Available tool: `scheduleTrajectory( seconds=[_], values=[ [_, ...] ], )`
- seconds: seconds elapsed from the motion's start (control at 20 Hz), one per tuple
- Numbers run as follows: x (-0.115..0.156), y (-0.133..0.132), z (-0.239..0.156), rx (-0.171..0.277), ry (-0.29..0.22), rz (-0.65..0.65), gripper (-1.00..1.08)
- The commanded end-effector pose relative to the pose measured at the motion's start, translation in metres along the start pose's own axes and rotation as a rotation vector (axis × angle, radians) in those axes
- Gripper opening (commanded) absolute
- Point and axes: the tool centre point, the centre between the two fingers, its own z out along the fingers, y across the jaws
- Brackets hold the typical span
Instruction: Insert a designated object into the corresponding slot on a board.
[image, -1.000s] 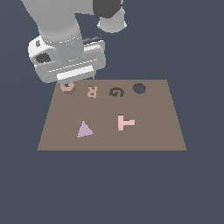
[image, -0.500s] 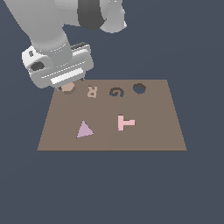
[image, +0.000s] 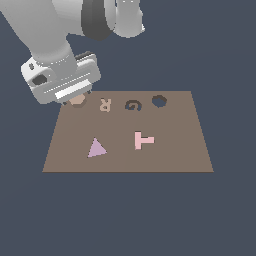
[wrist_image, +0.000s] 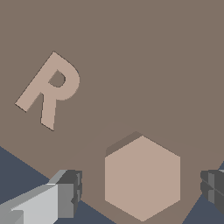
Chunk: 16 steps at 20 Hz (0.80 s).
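hexagon block (wrist_image: 142, 177) on board (image: 170, 150) corner, beside letter R (wrist_image: 50, 89) | round hole (image: 159, 101) well apart past letter G (image: 132, 105) | end effector (wrist_image: 140, 192) low over block, fingers (wrist_image: 68, 192) spread wide astride it, not touching

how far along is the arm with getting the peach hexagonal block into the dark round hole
Early stage. Done: the gripper is lowered over the peach-tan hexagonal block at the flat brown board's far corner on the exterior view's left. In hand: its fingers sit open on either side, not touching the block. Left: closing, lifting, carrying past the tan letter R and dark letter G to the dark round hole.
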Motion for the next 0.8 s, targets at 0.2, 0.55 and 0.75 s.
scheduleTrajectory(
  seconds=[0.2, 0.55, 0.75],
  values=[
    [0.000, 0.001, 0.003, 0.000, 0.000, -0.002, 1.00],
    [0.000, 0.001, 0.020, 0.000, 0.000, -0.005, 1.00],
    [0.000, 0.001, 0.021, 0.000, 0.000, -0.005, -1.00]
  ],
)
